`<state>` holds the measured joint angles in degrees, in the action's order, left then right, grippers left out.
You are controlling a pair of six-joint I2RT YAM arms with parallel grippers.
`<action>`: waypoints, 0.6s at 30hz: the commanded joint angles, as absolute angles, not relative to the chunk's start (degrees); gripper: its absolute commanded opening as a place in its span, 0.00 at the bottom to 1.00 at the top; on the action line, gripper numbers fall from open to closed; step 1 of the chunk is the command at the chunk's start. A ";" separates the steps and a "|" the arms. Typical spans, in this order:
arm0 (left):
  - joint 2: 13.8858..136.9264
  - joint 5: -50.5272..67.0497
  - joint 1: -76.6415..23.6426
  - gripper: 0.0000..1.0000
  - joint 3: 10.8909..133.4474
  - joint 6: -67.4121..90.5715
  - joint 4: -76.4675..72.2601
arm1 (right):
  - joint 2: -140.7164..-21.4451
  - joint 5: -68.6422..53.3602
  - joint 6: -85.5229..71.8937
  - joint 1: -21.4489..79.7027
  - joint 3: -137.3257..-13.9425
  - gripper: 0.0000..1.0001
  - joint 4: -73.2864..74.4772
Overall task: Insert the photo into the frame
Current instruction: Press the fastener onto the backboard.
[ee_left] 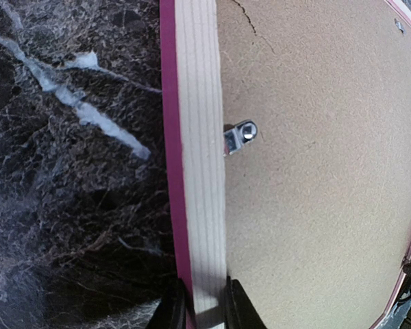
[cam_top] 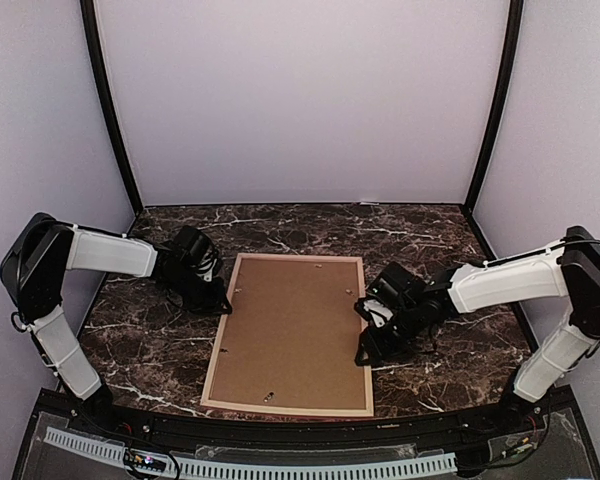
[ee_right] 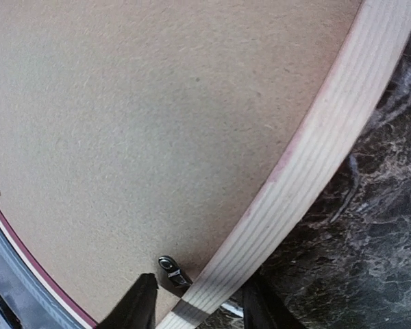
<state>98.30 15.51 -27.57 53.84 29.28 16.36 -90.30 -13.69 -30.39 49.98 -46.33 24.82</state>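
The frame (cam_top: 285, 408) lies back side up on the marble table, pink outer face and light wood rails, with a plain brown backing board (cam_top: 290, 330) filling it. The photo is hidden. My left gripper (cam_top: 223, 303) is at the frame's left rail; in the left wrist view its jaws (ee_left: 207, 312) are clamped on the rail (ee_left: 200, 171). My right gripper (cam_top: 364, 350) is at the right rail. In the right wrist view it (ee_right: 198, 305) straddles the rail (ee_right: 308, 157) with a gap on the board side, open.
Small metal turn clips sit on the board beside the rails (ee_left: 241, 135) (ee_right: 172, 269). Dark marble table (cam_top: 440, 250) surrounds the frame. White walls stand at the back and sides. A black rail runs along the near edge (cam_top: 300, 440).
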 commanded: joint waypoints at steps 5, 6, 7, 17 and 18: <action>96.65 15.83 -28.12 0.07 51.76 29.88 19.11 | -89.22 -13.63 -32.70 45.12 -45.80 0.53 21.43; 96.53 15.82 -28.19 0.07 51.59 30.04 18.99 | -89.55 -13.28 -33.00 44.16 -46.12 0.53 21.02; 96.27 15.87 -28.20 0.07 51.46 30.14 18.90 | -89.93 -12.64 -33.28 43.22 -46.66 0.53 20.79; 95.69 16.18 -28.21 0.07 51.25 30.52 18.26 | -97.81 -8.39 -31.08 35.96 -58.96 0.55 21.04; 95.79 16.17 -28.21 0.07 51.33 30.42 18.28 | -99.01 -8.10 -30.37 35.69 -60.69 0.56 21.66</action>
